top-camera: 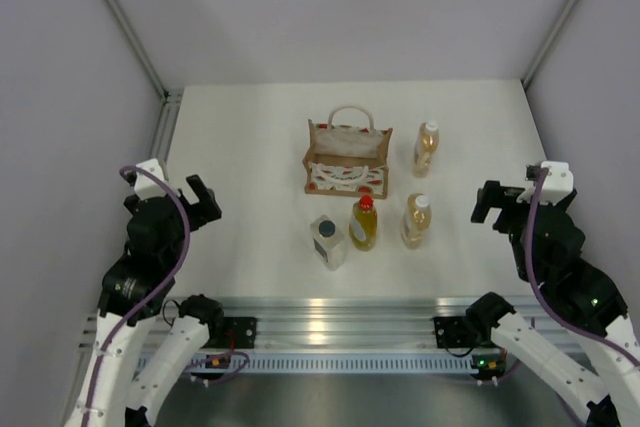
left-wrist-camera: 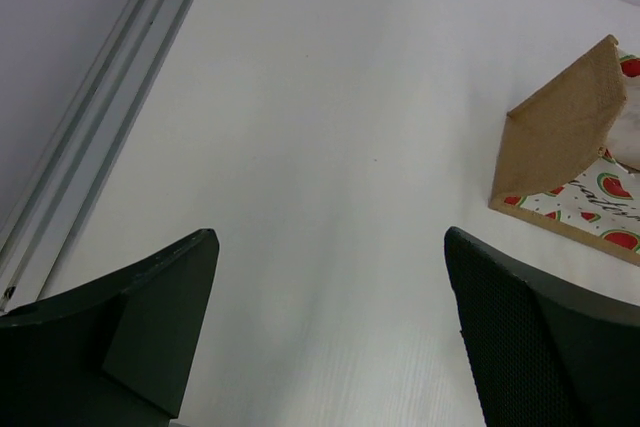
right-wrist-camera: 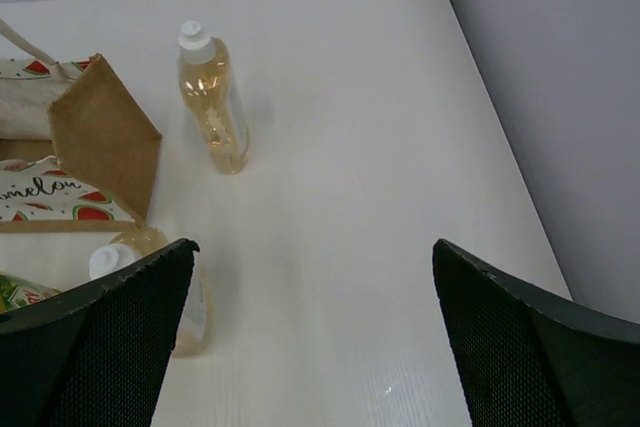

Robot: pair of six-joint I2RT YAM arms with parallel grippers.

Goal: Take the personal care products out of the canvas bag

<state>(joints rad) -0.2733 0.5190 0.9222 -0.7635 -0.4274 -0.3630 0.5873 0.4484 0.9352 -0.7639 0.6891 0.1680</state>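
The canvas bag (top-camera: 348, 159) stands upright at the table's middle, tan with a white watermelon-print panel and looped handles. Outside it stand the personal care products: a slim amber bottle with a white cap (top-camera: 427, 147) to its right, a second one (top-camera: 416, 220) nearer, a yellow bottle with a red cap (top-camera: 364, 224) and a squarish pale bottle with a dark cap (top-camera: 328, 241) in front of the bag. My left gripper (top-camera: 202, 202) hovers open at the left, well away from the bag (left-wrist-camera: 560, 137). My right gripper (top-camera: 490, 204) hovers open at the right, holding nothing.
Grey walls with metal corner rails close the table on the left, back and right. In the right wrist view, the far amber bottle (right-wrist-camera: 212, 97) stands beside the bag (right-wrist-camera: 100, 132), and the nearer one (right-wrist-camera: 195, 307) is partly hidden behind my left finger.
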